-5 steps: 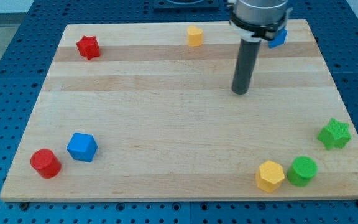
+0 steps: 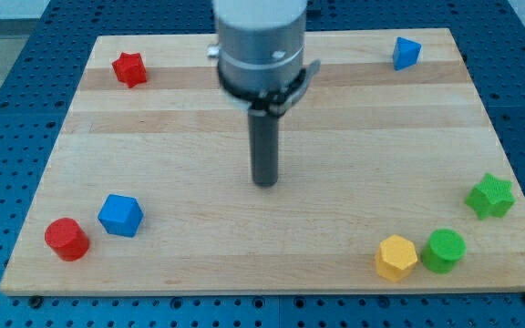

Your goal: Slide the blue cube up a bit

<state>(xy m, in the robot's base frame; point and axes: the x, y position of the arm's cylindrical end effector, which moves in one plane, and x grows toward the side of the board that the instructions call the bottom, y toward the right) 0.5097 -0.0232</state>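
The blue cube (image 2: 120, 215) sits near the board's bottom left, with a red cylinder (image 2: 66, 239) just to its lower left. My tip (image 2: 264, 182) rests on the wooden board (image 2: 262, 255) near its middle. It is well to the right of the blue cube and slightly above it, not touching any block.
A red star block (image 2: 129, 68) lies at the top left. A second blue block (image 2: 406, 53) lies at the top right. A green star block (image 2: 490, 195), a green cylinder (image 2: 444, 250) and a yellow hexagon block (image 2: 396, 257) sit at the bottom right. The arm's body hides part of the top edge.
My tip has moved left and down, from the board's upper right to its middle, nearer the blue cube. The yellow block at the top is now hidden behind the arm. No block has moved.
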